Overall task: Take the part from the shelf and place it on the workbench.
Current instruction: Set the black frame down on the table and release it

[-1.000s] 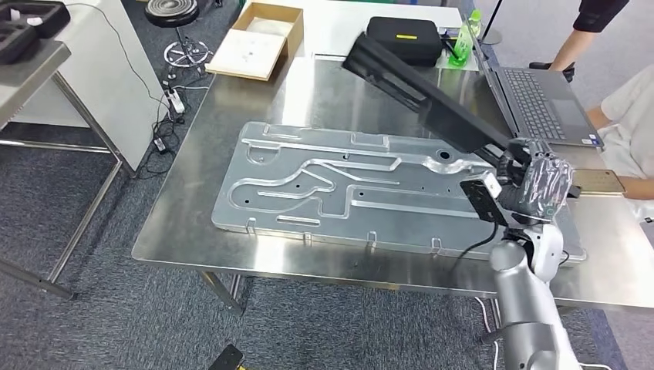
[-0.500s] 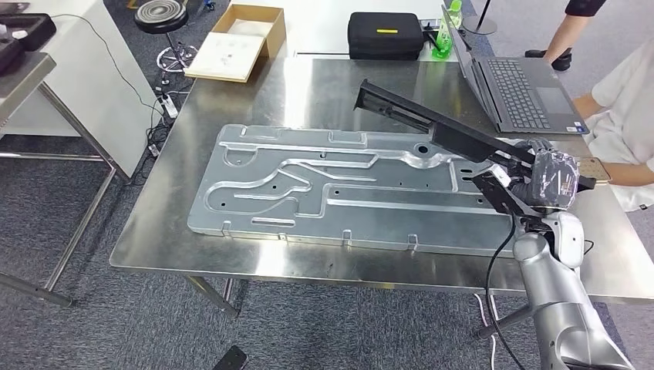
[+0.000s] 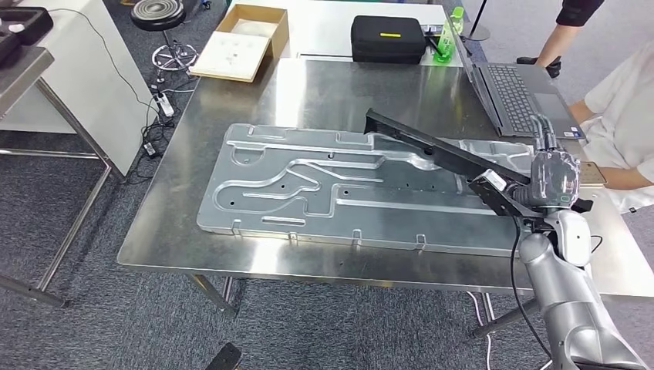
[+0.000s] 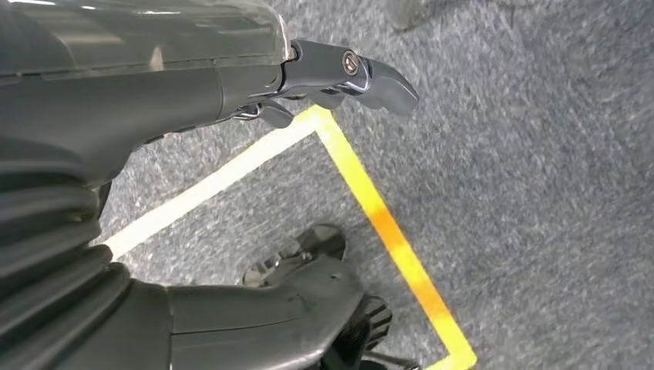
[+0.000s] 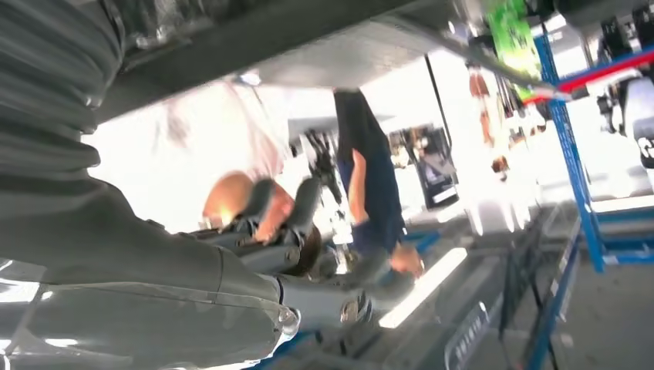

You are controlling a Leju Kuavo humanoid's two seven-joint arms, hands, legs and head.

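Note:
A long black part (image 3: 432, 146) slants over the steel workbench (image 3: 324, 85). My right hand (image 3: 551, 185) is open at its near end at the table's right side. The part's far end hangs low over the big grooved aluminium plate (image 3: 308, 185) that lies flat on the bench; I cannot tell whether it touches. In the right wrist view the hand (image 5: 231, 308) is blurred, with a dark underside (image 5: 270, 38) above it. My left hand (image 4: 231, 85) hangs over grey carpet, with its fingers (image 4: 347, 69) and thumb (image 4: 293, 308) apart and nothing between them.
An open laptop (image 3: 517, 92), a black case (image 3: 388, 37) and a green bottle (image 3: 447, 35) stand at the bench's back right. A seated person (image 3: 617, 116) is close to my right hand. A cardboard box (image 3: 243, 31) and a stool (image 3: 158, 15) are at the back left.
The view has shifted a little. The black part has swung down from over the back of the bench to low over the plate, and my right hand has opened.

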